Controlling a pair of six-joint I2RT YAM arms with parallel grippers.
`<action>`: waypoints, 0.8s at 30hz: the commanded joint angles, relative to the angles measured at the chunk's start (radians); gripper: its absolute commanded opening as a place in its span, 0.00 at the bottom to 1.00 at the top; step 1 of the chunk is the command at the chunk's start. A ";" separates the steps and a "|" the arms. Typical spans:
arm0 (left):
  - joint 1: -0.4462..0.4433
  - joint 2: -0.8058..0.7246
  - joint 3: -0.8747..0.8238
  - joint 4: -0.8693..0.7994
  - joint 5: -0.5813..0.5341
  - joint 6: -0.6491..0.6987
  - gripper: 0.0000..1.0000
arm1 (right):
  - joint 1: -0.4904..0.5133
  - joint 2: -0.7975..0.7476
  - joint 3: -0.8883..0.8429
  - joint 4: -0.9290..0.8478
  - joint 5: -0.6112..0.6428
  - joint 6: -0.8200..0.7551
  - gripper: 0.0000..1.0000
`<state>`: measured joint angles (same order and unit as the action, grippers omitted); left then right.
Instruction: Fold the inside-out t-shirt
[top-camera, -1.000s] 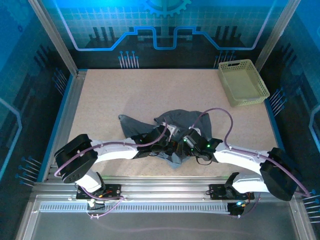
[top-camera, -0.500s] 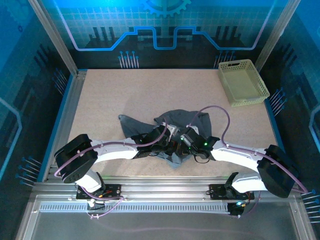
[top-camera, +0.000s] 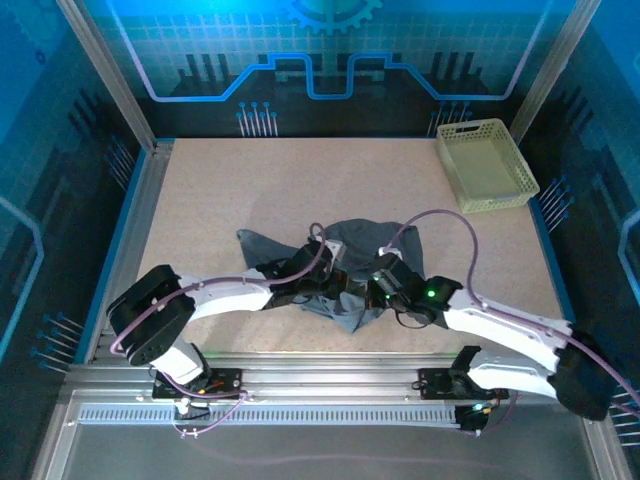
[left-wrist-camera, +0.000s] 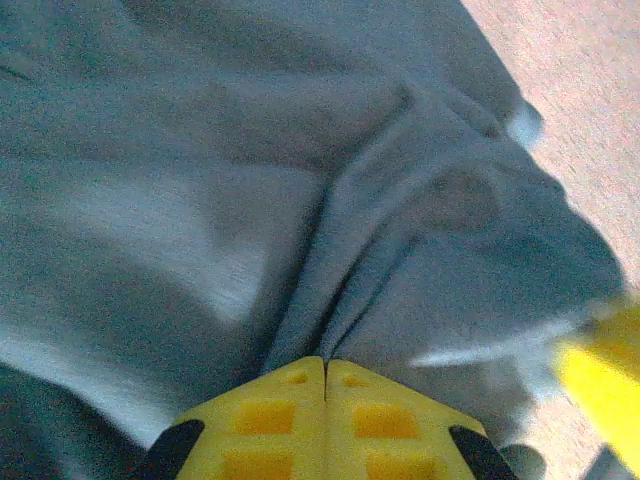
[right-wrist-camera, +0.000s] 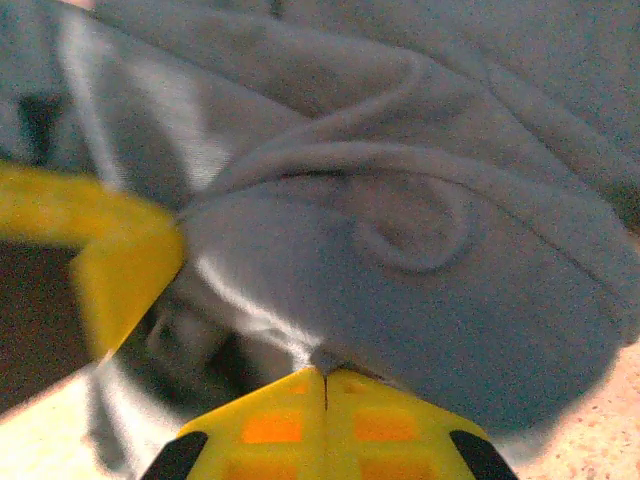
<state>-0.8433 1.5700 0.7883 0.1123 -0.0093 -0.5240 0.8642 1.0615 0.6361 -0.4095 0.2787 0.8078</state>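
Note:
The inside-out t-shirt (top-camera: 348, 238) lies crumpled in a dark grey heap on the table's near middle, one sleeve trailing left. Both arms reach into its near side. My left gripper (top-camera: 330, 292) is shut, and in the left wrist view folds of the t-shirt (left-wrist-camera: 300, 180) run straight into its closed yellow tips (left-wrist-camera: 325, 363). My right gripper (top-camera: 368, 288) sits close beside it, also shut, with a small nub of the t-shirt (right-wrist-camera: 420, 260) pinched at its tips (right-wrist-camera: 325, 374). Each wrist view catches the other gripper's yellow finger at its edge.
A pale yellow-green plastic basket (top-camera: 487, 165) stands at the back right corner of the beige table (top-camera: 230, 190). A metal rail (top-camera: 320, 382) runs along the near edge, behind the arm bases. Cables loop above the shirt.
My right gripper has closed on the fabric. The right arm has risen higher and stretched out to the right. The shirt's near edge has bunched a little between the two grippers.

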 joint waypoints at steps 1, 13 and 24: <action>0.046 0.032 0.054 -0.030 0.009 0.032 0.10 | 0.009 -0.103 0.032 -0.078 -0.033 -0.017 0.00; -0.072 -0.251 0.027 -0.189 -0.175 0.216 0.66 | -0.014 -0.085 0.224 -0.098 -0.012 -0.083 0.00; -0.159 -0.275 -0.062 -0.141 -0.096 0.128 0.69 | -0.022 -0.094 0.215 -0.087 -0.009 -0.095 0.00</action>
<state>-0.9897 1.2568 0.7311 -0.0338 -0.1371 -0.3683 0.8505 0.9813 0.8505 -0.4892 0.2577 0.7208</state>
